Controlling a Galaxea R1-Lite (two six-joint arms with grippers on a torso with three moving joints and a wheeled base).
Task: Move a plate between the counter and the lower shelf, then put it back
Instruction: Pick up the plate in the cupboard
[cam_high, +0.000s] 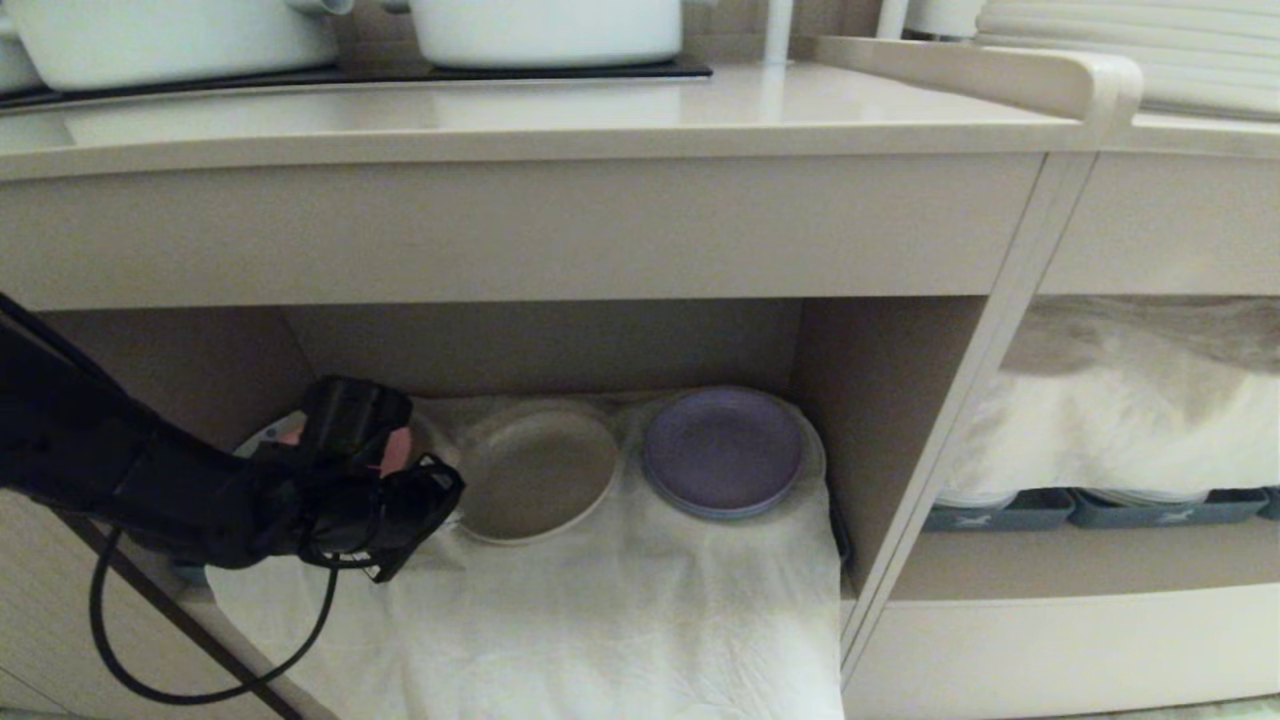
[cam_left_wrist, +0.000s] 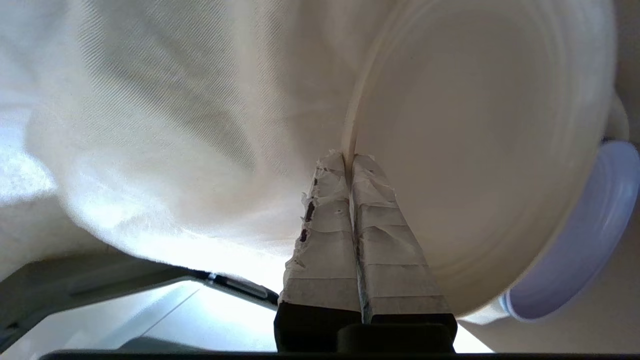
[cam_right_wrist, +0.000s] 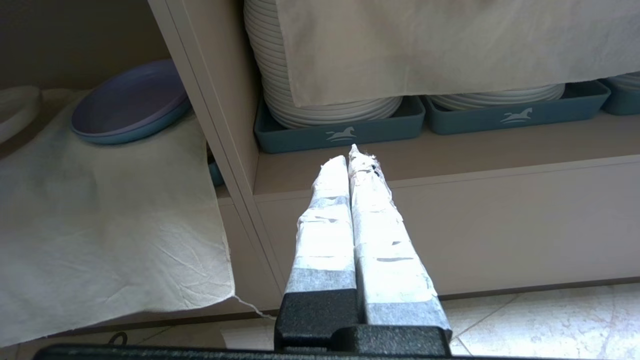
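The lower shelf (cam_high: 860, 400) is a beige-walled niche under the desk (cam_high: 520, 120), lined with a white cloth (cam_high: 620, 600) that hangs over its front edge. Just above the cloth is the plate (cam_high: 535, 475), small, matte and cream-beige, and to its right, on the cloth, lies a purple plate (cam_high: 722, 452) of about the same size, the two nearly touching. A pink plate (cam_high: 398, 450) is mostly hidden behind the left arm, at the left of the niche. Two white pots (cam_high: 545, 30) stand on a flat black panel (cam_high: 400, 75) at the back of the desk. In the wider niche to the right, another cloth (cam_high: 1120, 420) drapes over stacks of white plates (cam_right_wrist: 330, 110) sitting in blue-grey trays (cam_right_wrist: 340, 135) (each tray bears a small horse mark). The left end effector (cam_left_wrist: 349, 159) is closed on the plate's left rim: in the left wrist view its two tape-wrapped fingers (cam_left_wrist: 325, 225) lie pressed together with the thin rim nipped between their tips, while the plate's body is lifted off the cloth. The left arm (cam_high: 120, 480) reaches in low from the left edge of the head view, roughly level, with a black cable (cam_high: 200, 690) looping beneath it. The right end effector (cam_right_wrist: 351, 152) is shut on nothing and hangs outside the shelves, pointed at the tray niche, with floor tiles (cam_right_wrist: 550, 320) beneath.
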